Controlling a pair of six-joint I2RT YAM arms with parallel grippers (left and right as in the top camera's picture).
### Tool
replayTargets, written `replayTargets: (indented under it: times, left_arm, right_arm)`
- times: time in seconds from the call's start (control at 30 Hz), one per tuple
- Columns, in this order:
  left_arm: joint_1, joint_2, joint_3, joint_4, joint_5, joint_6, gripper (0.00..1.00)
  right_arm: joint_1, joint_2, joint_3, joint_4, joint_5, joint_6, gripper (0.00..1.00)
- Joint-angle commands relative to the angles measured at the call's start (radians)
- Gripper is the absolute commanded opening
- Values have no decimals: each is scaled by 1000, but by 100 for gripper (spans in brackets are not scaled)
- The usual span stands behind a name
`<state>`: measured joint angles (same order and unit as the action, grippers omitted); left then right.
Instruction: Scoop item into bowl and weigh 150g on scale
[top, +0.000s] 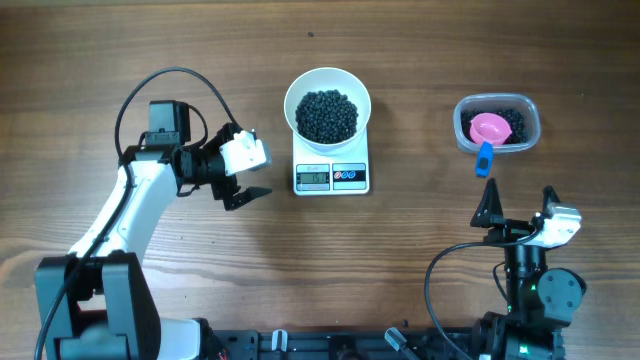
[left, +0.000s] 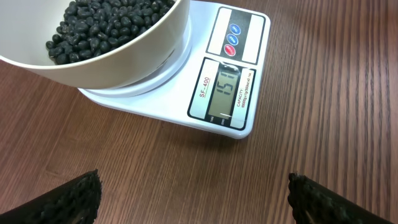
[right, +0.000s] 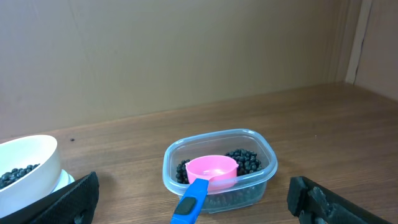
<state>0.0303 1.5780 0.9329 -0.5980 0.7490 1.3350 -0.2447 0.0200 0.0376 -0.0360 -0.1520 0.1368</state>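
One brown wood-grain tabletop (top: 150, 40), planks running left to right, matte, with a small dark speck near its far edge. One plain beige wall (right: 186, 50) behind it, seen from the right wrist, meeting a lighter panel at the right.

One small white square kitchen scale (top: 331, 177), centre of the table, display edge facing the robot.
- Grey LCD display (left: 227, 90): the digits appear to read 151.
- Label beside the display: "SF-400" (left: 203, 87).
- A line of small print beginning "CAPACITY" runs along the other side; the rest is too small to read.
- Three round buttons (left: 233, 38), two blue and one red, markings illegible.

One round white bowl with a smooth rim (top: 290, 105), standing on the scale platform and overhanging it.

Many small matte black beans (top: 327, 115), heaped loose in the bowl. A smaller lot (top: 512, 122) lies in the tub.

One clear rounded-rectangular plastic tub (right: 261, 177), right of the scale and well apart from it.

One pink plastic scoop with a blue handle (top: 489, 128), cup resting in the tub, handle over the near rim.

One left gripper (top: 262, 172), jaws spread wide, holding nothing, just left of the scale.

One right gripper (top: 520, 190), jaws spread wide, holding nothing, on the near side of the tub, apart from it.

One black cable (top: 160, 85) looping above the left arm.
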Motion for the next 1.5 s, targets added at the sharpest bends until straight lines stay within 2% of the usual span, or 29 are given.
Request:
replayTargets:
  times: [0.0, 0.17, 0.3, 0.57, 0.63, 0.67, 0.73, 0.83, 0.93, 0.97, 1.07, 1.2, 1.3, 1.47]
  left_arm:
    - [5, -14, -3, 0, 8, 19, 100]
    - [4, -15, -3, -10, 8, 19, 100]
    - [-7, -49, -3, -116, 0, 19, 100]
    - [-135, -283, -4, -231, -28, 18, 100]
    - [-143, -340, -4, -248, -28, -20, 100]
    - [-140, -374, -4, -231, -28, -88, 100]
    - [-122, -448, -7, -153, -37, -319, 100]
    - [-72, -573, -64, 60, -191, -762, 100]
    - [-2, -712, -172, 258, -346, -1135, 100]
    - [17, -759, -218, 322, -397, -1225, 100]
    - [53, -918, -381, 481, -534, -1323, 100]
    - [53, -1165, -629, 636, -661, -1344, 100]
    - [53, -1337, -774, 652, -719, -1400, 100]
    - [65, -1521, -919, 652, -747, -1404, 100]
  right_arm:
    - [4, -16, -14, 6, 2, -4, 100]
    - [4, -16, -14, 6, 2, -4, 100]
    - [4, -16, -14, 6, 2, -4, 100]
    - [4, -16, -14, 6, 2, -5, 100]
    - [4, -16, -14, 6, 2, -4, 100]
    - [4, -16, -14, 6, 2, -4, 100]
    - [4, -16, -14, 6, 2, -4, 100]
    - [4, -16, -14, 6, 2, -4, 100]
    - [4, -16, -14, 6, 2, -4, 100]
    - [4, -16, -14, 6, 2, -4, 99]
    - [4, -16, -14, 6, 2, -5, 100]
    - [4, -16, -14, 6, 2, -4, 100]
    - [4, -16, -14, 6, 2, -4, 100]
    - [4, -16, -14, 6, 2, -4, 100]
